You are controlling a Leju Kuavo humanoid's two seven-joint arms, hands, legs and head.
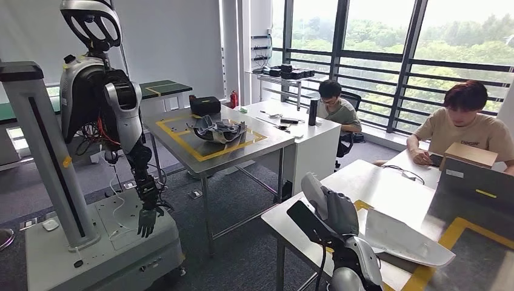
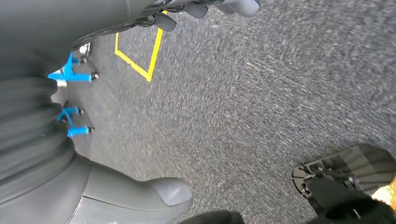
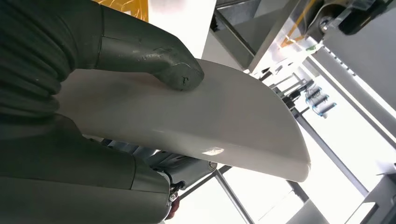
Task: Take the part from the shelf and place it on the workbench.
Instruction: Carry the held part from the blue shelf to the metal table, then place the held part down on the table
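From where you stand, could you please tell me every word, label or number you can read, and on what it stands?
None can be read.
Brown cardboard box beside the seated person: a dark printed mark, too small to read.
White curved plastic part gripped by the right hand: no text on it.

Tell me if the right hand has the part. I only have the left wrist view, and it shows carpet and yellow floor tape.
Observer: Yes. In the right wrist view the right hand grips the white part, thumb pressed on its broad face.
Operator: Is it at the workbench?
Observer: The head view shows it over the steel workbench, beside the yellow tape outline. I cannot tell whether it is resting on the surface.
Operator: Anyone near?
Observer: A person sits at the far side, next to a cardboard box.
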